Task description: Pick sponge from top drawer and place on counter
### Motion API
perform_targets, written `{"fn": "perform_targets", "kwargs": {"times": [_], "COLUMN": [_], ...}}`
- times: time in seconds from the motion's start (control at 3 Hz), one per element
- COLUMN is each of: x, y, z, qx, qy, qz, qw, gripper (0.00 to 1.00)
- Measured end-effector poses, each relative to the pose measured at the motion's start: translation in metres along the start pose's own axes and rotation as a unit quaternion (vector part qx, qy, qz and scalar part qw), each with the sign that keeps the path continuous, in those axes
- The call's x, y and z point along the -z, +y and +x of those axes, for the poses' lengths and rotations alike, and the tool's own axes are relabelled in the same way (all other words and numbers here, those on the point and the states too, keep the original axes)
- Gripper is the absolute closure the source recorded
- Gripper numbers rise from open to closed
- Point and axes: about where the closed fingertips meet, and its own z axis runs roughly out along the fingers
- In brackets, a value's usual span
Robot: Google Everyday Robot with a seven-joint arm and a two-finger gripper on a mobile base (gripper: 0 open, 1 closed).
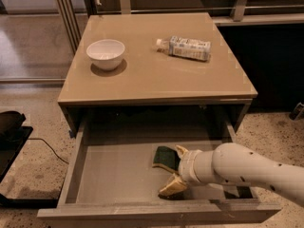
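Observation:
The top drawer (109, 179) is pulled wide open below the counter (156, 65). The sponge (165, 156), dark green on top with a yellow edge, lies flat on the drawer floor right of the middle. My gripper (175, 171) reaches in from the right on a white arm. Its yellowish padded fingers (173, 187) are spread apart, one beside the sponge's right edge and one in front of the sponge near the drawer's front panel. The gripper holds nothing.
A white bowl (106, 54) stands on the counter's left side. A plastic bottle (186, 47) lies on its side at the counter's right rear. A black object with a cable (12, 141) sits on the floor at left.

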Motion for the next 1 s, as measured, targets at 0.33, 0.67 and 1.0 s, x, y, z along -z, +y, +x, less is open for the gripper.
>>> {"fn": "perform_targets", "kwargs": {"times": [0.33, 0.67, 1.0], "x": [0.0000, 0.0000, 0.0000], "y": [0.0000, 0.0000, 0.0000], "z": [0.0000, 0.0000, 0.0000], "qx": [0.000, 0.000, 0.000], "qy": [0.000, 0.000, 0.000], "qz": [0.000, 0.000, 0.000], "qw": [1.0000, 1.0000, 1.0000], "gripper": [0.42, 0.65, 0.88]}}
